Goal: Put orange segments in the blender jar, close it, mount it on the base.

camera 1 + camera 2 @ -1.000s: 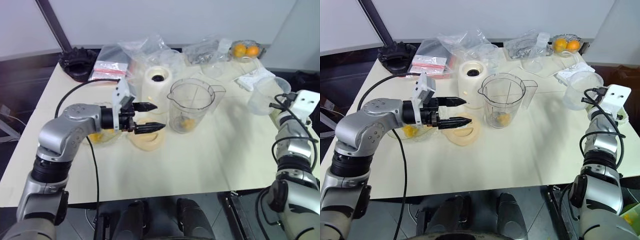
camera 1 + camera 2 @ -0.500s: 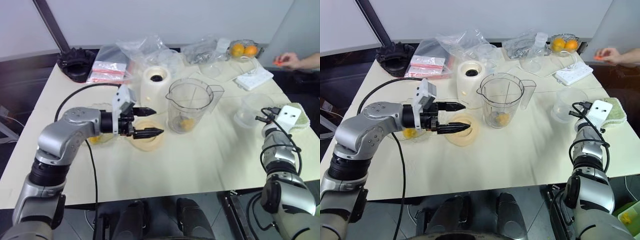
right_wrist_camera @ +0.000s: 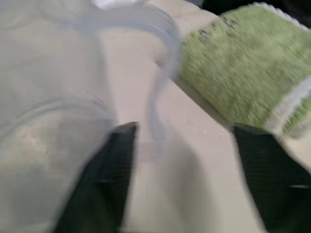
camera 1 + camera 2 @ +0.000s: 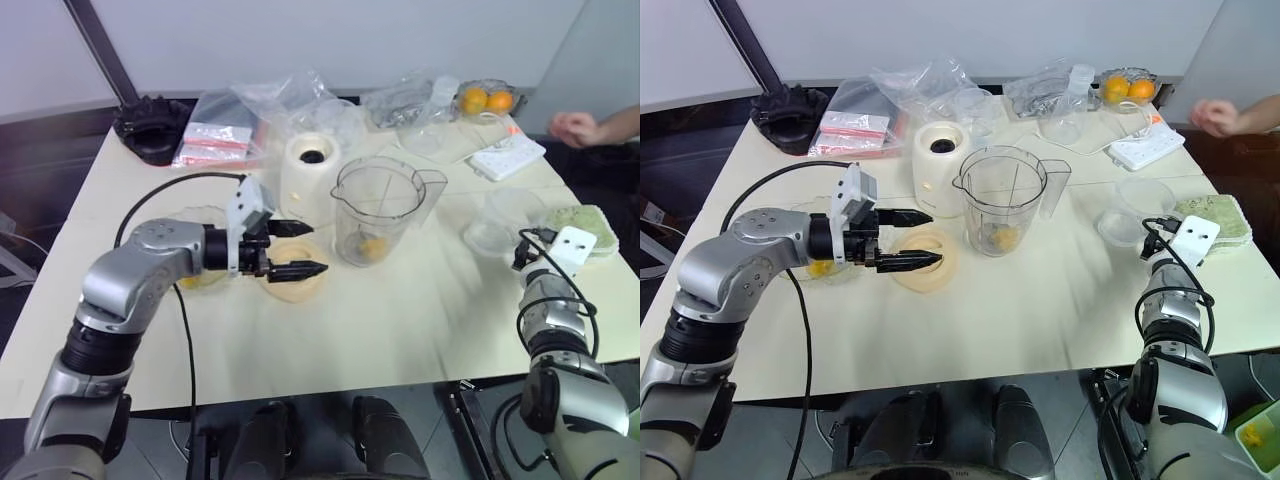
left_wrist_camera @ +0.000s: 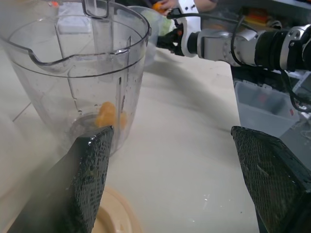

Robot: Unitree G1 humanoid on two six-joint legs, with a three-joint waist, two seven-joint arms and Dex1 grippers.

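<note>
Here the left gripper point(image 4: 908, 240) hangs with jaws spread and empty over the pale orange lid point(image 4: 925, 262), just beside the blender jar point(image 4: 1002, 200). The jar stands upright with orange segments point(image 5: 108, 113) at its bottom, the base point(image 4: 942, 154) close behind. At the table's right edge, the right gripper point(image 3: 182, 160) is spread too, beside a clear cup point(image 4: 1122, 227) and green cloth point(image 3: 243, 73).

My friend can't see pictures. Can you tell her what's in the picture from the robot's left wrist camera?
A tall clear blender jar stands on a pale table with a few orange segments at its bottom. The left gripper points at it with its two black fingers spread wide and nothing between them. A pale orange lid lies on the table below the gripper.
</note>
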